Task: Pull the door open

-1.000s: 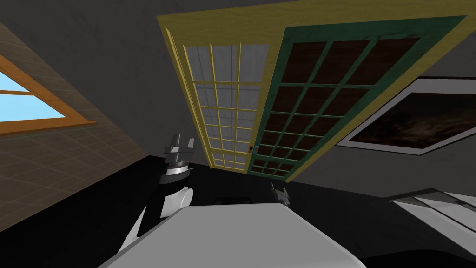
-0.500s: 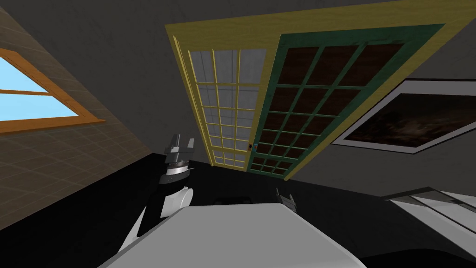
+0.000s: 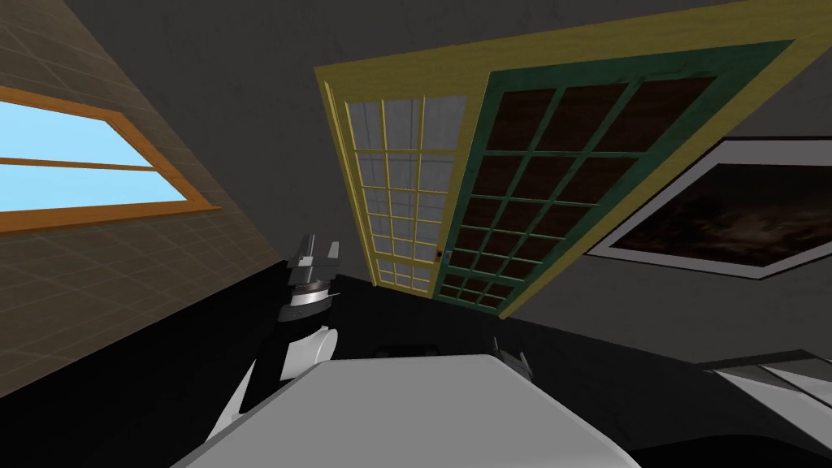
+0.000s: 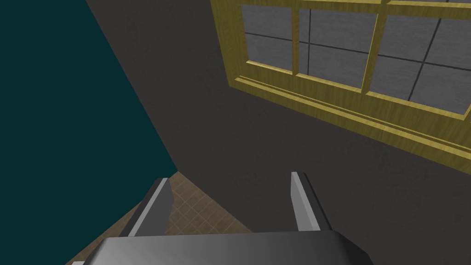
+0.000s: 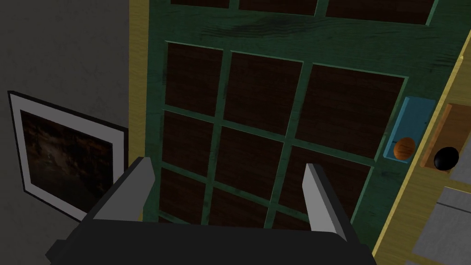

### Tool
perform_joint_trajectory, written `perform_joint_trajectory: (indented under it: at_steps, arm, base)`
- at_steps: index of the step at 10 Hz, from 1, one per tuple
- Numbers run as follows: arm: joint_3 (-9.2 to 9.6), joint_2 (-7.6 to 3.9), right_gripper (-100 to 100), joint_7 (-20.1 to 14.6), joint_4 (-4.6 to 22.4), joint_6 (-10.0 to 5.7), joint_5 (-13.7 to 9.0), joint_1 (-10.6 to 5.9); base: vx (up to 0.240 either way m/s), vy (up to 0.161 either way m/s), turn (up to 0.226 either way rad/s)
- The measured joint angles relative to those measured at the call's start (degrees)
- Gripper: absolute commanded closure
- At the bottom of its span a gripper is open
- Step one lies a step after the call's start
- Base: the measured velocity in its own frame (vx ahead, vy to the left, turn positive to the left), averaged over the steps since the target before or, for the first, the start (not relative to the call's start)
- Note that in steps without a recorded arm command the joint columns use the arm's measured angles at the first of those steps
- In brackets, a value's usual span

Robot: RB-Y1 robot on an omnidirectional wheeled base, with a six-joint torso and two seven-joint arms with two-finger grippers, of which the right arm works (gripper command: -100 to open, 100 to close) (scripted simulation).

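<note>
Facing a green door [image 5: 271,37] with dark panes, the right gripper [image 5: 227,165] holds its jaws spread wide, pinching nothing, apart from the door. The door's round orange knob [image 5: 404,148] sits on a blue plate [image 5: 411,120], outside the finger nearer the yellow door [image 5: 409,216], just beside that door's black knob [image 5: 446,158]. A framed picture [image 5: 64,156] hangs past the other finger. The left gripper [image 4: 229,179], jaws also spread and empty, points at a dark grey wall [image 4: 276,138] beside the yellow door.

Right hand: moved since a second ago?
Yes. Against the left hand, unmoved in the head view, the right hand has sunk lower and rightward.
</note>
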Motion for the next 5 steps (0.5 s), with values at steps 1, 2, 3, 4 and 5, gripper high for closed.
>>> perform_joint_trajectory:
  at_steps: [1, 2, 3, 4, 5]
  arm:
    - [-0.82, -0.10, -100, 0.22, 1.27, -0.19, -0.45, -1.12]
    - [-1.38, 0.06, -100, 0.46, 1.48, -0.26, -0.76, -1.90]
    - [-1.71, 0.56, -100, 0.96, 0.13, 0.35, -0.93, -2.15]
    - [-1.82, 0.44, -100, 1.05, 0.58, 0.41, -1.01, -3.01]
    - [-1.91, 0.47, -100, 1.05, 0.92, 0.24, -1.08, -3.89]
  base:
    - [0.156, -0.067, 0.184]
    - [0.170, -0.043, 0.139]
    - [0.135, -0.038, 0.066]
    - [0.132, -0.039, 0.093]
    - [0.130, -0.028, 0.169]
